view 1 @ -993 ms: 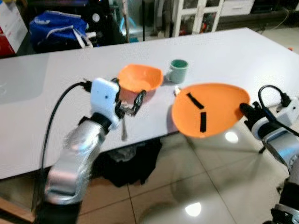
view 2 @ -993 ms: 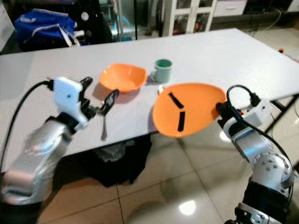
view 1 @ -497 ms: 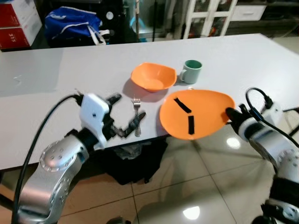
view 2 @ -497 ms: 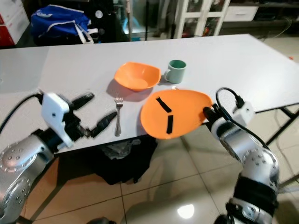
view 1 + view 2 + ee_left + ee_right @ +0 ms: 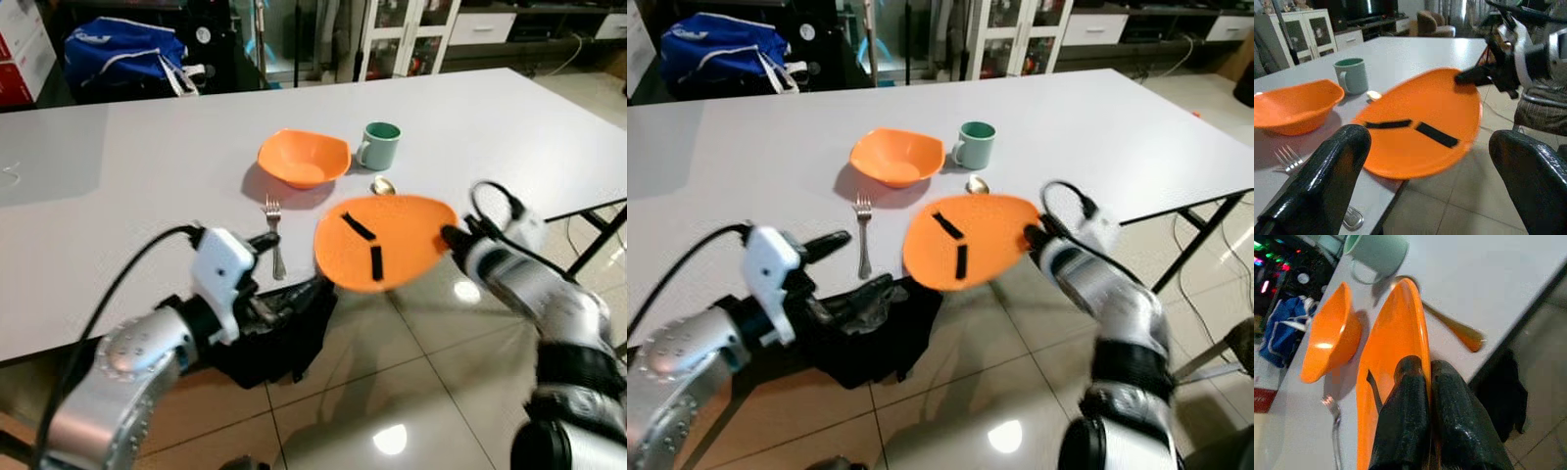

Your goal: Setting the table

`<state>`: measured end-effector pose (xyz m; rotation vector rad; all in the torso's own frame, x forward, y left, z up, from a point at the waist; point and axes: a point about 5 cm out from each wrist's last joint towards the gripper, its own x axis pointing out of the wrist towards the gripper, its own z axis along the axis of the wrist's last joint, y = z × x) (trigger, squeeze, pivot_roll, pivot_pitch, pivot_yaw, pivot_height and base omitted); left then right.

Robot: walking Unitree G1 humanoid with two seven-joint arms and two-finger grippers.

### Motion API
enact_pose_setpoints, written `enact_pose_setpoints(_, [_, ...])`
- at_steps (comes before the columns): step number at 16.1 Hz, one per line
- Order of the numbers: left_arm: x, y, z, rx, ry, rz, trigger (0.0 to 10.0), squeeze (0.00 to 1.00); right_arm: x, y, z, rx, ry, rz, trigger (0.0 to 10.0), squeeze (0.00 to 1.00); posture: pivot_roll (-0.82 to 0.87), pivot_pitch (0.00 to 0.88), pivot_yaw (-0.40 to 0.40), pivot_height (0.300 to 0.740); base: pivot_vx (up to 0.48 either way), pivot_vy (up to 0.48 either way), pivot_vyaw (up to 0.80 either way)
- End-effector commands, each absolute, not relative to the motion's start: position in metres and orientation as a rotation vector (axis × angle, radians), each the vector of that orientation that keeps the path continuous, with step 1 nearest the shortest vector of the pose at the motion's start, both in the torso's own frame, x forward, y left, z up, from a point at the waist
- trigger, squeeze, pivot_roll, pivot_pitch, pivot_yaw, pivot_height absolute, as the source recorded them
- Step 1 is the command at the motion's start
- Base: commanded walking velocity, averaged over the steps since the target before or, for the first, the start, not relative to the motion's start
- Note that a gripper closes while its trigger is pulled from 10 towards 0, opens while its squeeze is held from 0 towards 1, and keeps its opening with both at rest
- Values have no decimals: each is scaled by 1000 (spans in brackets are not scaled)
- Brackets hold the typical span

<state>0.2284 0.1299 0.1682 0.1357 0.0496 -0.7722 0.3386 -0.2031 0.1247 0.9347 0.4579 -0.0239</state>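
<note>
Long white rectangular table [image 5: 118,166], viewed from the near edge. Count on the table: one orange plastic bowl [image 5: 303,158], one pale green ceramic mug [image 5: 378,145], one silver metal fork [image 5: 275,235], one gold-coloured spoon [image 5: 383,185].

The bowl sits mid-table; the mug stands upright just to its right, apart from it. The fork lies in front of the bowl, tines toward it, handle toward the near edge. The spoon lies in front of the mug, near the edge.

One flat orange plastic plate [image 5: 384,242] with two black strips on its face is held in the air at the near table edge, tilted, partly over the tabletop and partly over the tiled floor. Right gripper [image 5: 1426,382]: both black fingers pressed together on the plate's rim, pinching it from the right side.

Left gripper [image 5: 844,264]: fingers [image 5: 1327,181] spread wide apart, gripping nothing, low in front of the table edge, near the fork's handle.

One blue bag [image 5: 122,54] behind the table. A dark heap of cloth [image 5: 884,338] lies on the floor under the table edge.
</note>
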Motion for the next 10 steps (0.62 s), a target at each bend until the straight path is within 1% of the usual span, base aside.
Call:
enact_pose_setpoints(1, [233,129,164,157,73,-746,10000,0,347,-201,134,949,397,-1,10000,0,9,0,-31,740,0,0,0])
enact_pose_setpoints(3, [237,128,160,187,81,-727,10000,0,355,-197,132,969,381,-9,10000,0,23,0,-17,740,0,0,0])
enact_pose_setpoints(8, [242,128,164,204,63,-718,10000,0,370,-178,121,952,392,-9,10000,0,35,12,-3,740,0,0,0])
enact_pose_setpoints(10, [241,124,164,207,60,-734,10000,0,375,-169,119,990,382,-37,10000,0,37,20,-3,740,0,0,0])
